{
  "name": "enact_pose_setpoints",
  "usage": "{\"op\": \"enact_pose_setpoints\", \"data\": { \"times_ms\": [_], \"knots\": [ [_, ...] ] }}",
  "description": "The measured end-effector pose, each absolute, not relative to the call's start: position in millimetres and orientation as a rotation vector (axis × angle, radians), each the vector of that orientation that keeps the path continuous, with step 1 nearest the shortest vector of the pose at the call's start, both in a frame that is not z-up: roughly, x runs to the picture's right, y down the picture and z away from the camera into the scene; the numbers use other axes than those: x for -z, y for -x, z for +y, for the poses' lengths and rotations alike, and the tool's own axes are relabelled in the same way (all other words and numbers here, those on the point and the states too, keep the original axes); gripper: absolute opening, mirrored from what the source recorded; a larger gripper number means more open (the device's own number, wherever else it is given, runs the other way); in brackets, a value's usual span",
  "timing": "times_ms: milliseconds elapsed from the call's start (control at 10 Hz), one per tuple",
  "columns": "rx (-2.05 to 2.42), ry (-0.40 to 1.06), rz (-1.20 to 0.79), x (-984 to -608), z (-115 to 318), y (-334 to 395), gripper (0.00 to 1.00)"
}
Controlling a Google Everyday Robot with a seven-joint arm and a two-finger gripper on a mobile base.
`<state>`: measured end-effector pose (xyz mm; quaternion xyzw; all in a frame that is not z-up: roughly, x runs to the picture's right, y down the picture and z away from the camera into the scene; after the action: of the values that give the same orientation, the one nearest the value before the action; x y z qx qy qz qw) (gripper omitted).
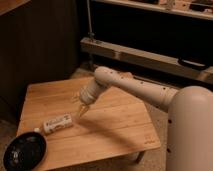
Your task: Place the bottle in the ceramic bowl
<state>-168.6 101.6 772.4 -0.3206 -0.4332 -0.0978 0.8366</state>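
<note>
A wooden table [117,127] is seen with its far edge close to a dark wall [45,45] and its right front corner beside the white robot body [192,132]. Most of the table top on the right and at the back is left bare, so room is given there for moving. The ceramic bowl [24,151] is set at the front left corner, right at the table edge, and only its own dark glossy inside is shown. The bottle [57,123] is laid on its side on the wood, just beside the bowl, with its cap turned toward it. The gripper [81,107] is held above the table, near the bottle on its right but apart from it. How far the gripper is opened cannot be told, and the bottle is not held by it. The arm [135,90] is stretched over the middle of the table, and a metal rail [145,57] is seen behind it.
</note>
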Motion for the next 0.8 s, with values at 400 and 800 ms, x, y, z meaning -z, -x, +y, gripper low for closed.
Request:
{"op": "enact_pose_setpoints", "data": {
  "times_ms": [400, 800],
  "knots": [
    [0.249, 0.706, -0.929, -790.5, 112.2, 194.6, 0.65],
    [0.266, 0.719, -0.941, -796.4, 120.5, 204.8, 0.65]
  ]
}}
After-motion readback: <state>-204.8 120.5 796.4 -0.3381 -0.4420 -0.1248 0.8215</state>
